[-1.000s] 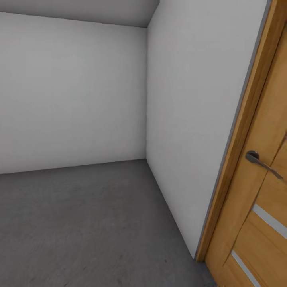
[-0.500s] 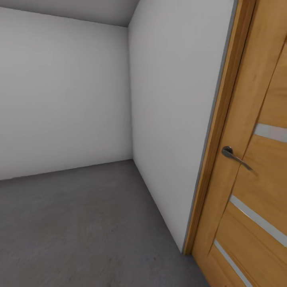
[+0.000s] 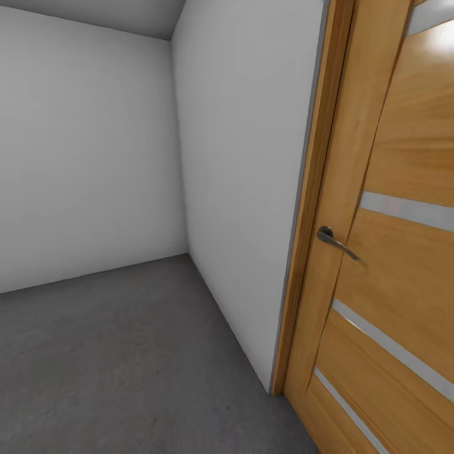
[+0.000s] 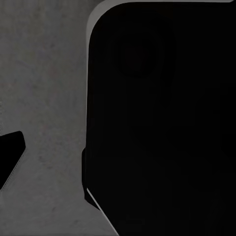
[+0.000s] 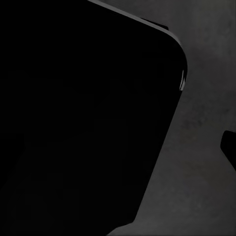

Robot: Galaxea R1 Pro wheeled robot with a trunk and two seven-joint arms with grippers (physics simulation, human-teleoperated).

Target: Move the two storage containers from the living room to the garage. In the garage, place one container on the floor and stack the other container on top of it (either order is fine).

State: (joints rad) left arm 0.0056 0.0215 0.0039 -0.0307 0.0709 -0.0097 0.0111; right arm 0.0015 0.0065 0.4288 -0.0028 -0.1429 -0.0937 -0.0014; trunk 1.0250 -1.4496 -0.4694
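Observation:
The two storage containers are out of view. In the head view I face a corner of the garage, with the dark grey concrete floor point(image 3: 113, 366) running up to plain white walls point(image 3: 82, 157). Both wrist views look down on the same rough grey floor point(image 4: 44, 73) point(image 5: 206, 123), with a large black rounded part of my own body point(image 4: 162, 123) point(image 5: 83, 118) close in front of each camera.
A slatted wooden door point(image 3: 391, 265) with a dark metal lever handle point(image 3: 334, 241) stands close at the right, in its wooden frame point(image 3: 309, 252). A white side wall point(image 3: 246, 176) runs from the frame back to the corner. Open floor spreads to the left.
The whole head view has shifted: the door and the wall corner have slid leftward in the picture and the door looms larger, so the camera has turned right toward it.

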